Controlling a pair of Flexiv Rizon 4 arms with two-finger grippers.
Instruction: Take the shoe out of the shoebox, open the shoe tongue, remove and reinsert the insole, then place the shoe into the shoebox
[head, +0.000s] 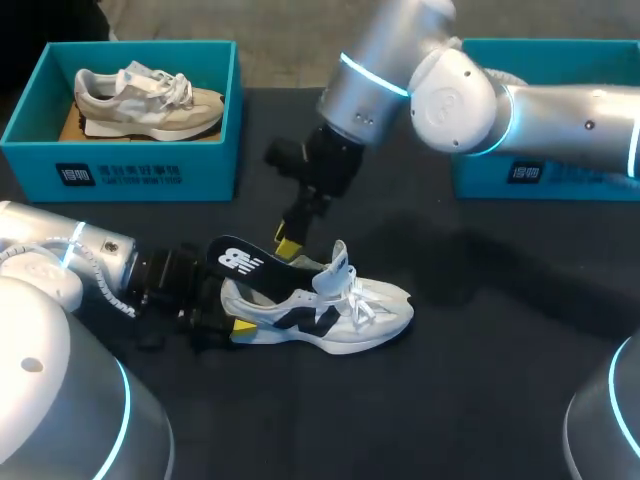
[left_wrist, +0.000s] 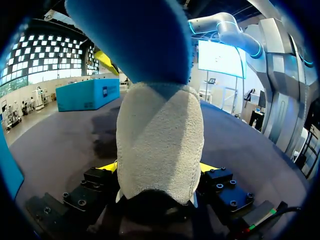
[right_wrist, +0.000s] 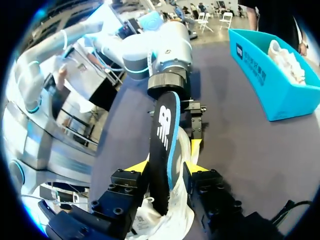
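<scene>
A white and black shoe (head: 350, 310) lies on its sole mid-table, toe to the right. Its black insole (head: 240, 262) with a blue edge sticks up out of the opening, leaning back over the heel. My left gripper (head: 238, 326) is at the heel; in the left wrist view the grey heel (left_wrist: 160, 145) fills the gap, both yellow tips pressing it, the insole (left_wrist: 135, 35) towering above. My right gripper (head: 288, 245) hangs over the insole's front end. In the right wrist view its fingers (right_wrist: 167, 167) stand open either side of the insole (right_wrist: 162, 140), above the shoe (right_wrist: 180, 212).
A teal shoebox (head: 130, 180) at the back left holds a beige shoe (head: 150, 100). A second teal box (head: 540, 175) stands at the back right, partly behind my right arm. Dark tabletop stretches to the right of the shoe and along the front.
</scene>
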